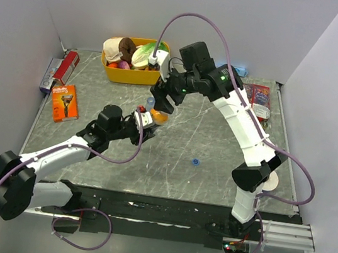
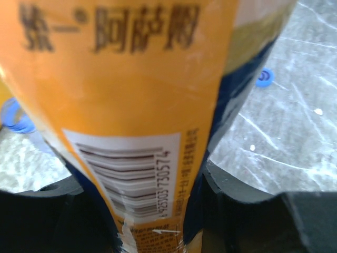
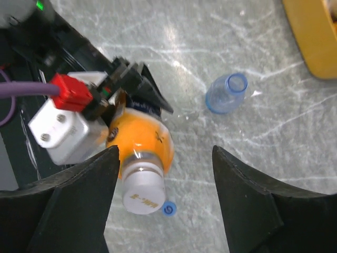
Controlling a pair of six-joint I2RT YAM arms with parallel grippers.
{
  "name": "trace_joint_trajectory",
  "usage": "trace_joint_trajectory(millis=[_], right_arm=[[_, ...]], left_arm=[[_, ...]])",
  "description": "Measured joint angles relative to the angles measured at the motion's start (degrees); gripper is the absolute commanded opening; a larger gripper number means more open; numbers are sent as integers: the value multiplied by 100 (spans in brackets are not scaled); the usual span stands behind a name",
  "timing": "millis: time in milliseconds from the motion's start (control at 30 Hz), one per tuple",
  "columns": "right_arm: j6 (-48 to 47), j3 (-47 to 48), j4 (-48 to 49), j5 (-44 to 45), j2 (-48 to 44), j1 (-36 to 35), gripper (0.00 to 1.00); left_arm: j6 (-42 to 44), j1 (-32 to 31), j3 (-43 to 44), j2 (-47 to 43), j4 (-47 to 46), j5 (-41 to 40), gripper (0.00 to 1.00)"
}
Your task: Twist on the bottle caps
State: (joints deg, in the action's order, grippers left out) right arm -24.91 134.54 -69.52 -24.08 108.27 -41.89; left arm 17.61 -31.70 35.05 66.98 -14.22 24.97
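My left gripper (image 2: 152,211) is shut on the orange bottle (image 2: 131,79), gripping its label near the barcode. In the top view that bottle (image 1: 159,116) hangs tilted above the table. A white cap (image 3: 142,192) sits on its neck. My right gripper (image 3: 164,158) stands open just above it, its fingers (image 3: 79,200) wide on either side of the cap and not touching it. The blue cap (image 3: 168,209) lies loose on the table (image 1: 196,162). The clear water bottle (image 3: 226,94) stands uncapped close behind the orange one.
A yellow bin (image 1: 126,74) of toy food stands at the back. An orange razor pack (image 1: 64,103) and a red-and-blue box (image 1: 59,71) lie at the left, red packets (image 1: 259,98) at the back right, a white roll (image 1: 270,183) by the right arm.
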Motion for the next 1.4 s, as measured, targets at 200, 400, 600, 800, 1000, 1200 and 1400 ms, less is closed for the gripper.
trace_joint_trajectory(millis=[200, 400, 600, 800, 1000, 1200, 1400], right_arm=[[42, -297, 540, -350, -525, 33, 83], [-400, -706, 780, -1025, -1250, 468, 79], [-2087, -850, 50, -1360, -1464, 678, 82], [-3654, -1814, -411, -1384, -1788, 544, 83], [-4564, -2741, -343, -1244, -2256, 254, 81], [-4900, -2822, -111, -1213, -2347, 125, 77], [-5036, -2951, 92, -1126, -2350, 79, 69]], left_arm=[[-107, -4, 0, 179, -13, 232, 1], [103, 74, 0, 227, -2, 579, 1], [876, 271, 205, 348, 380, 1156, 1], [1491, 286, 511, 553, 793, 1451, 1], [1847, 291, 656, 603, 1082, 1545, 1], [2076, 291, 737, 603, 1303, 1604, 1], [2159, 291, 785, 605, 1373, 1633, 1]])
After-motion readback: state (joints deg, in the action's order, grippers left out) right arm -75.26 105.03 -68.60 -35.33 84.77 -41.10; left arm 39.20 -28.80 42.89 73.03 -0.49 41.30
